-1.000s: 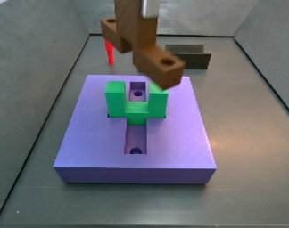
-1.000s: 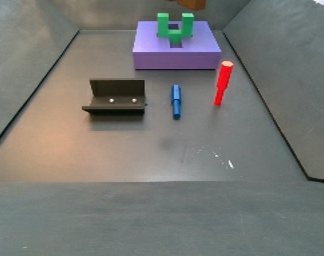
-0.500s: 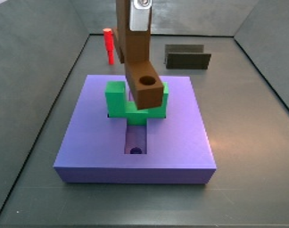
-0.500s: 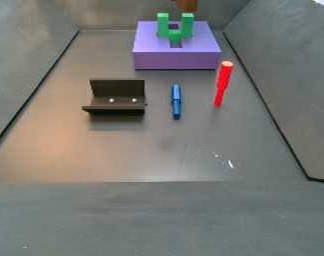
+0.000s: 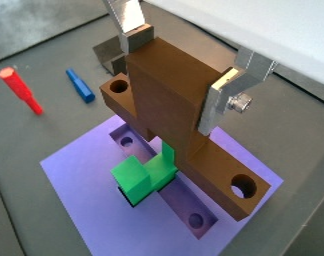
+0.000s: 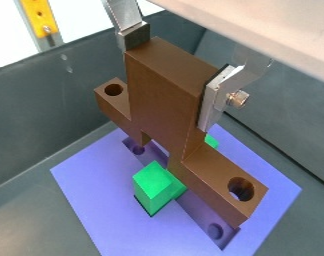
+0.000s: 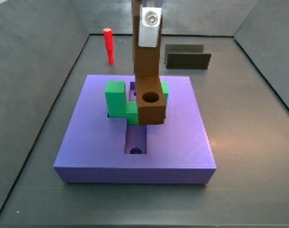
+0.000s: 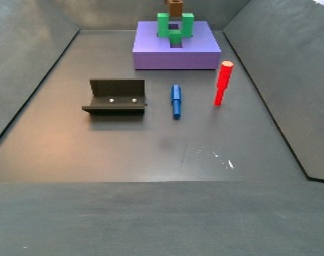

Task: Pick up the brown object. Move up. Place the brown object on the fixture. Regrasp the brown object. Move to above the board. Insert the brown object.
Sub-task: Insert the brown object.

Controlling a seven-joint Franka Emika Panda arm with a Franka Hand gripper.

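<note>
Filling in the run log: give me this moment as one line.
phase: insert | gripper: above board, shut on brown object | brown object: upright, lower end at green block over board groove | fixture: empty

gripper (image 5: 176,68), flat silver fingers (image 5: 240,78), screw

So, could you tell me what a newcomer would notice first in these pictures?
Probably the brown object, standing upright in the gripper with its lower end above the green U-shaped block on the lavender board. Next, the red peg, blue pin and dark fixture on the grey floor.
</note>
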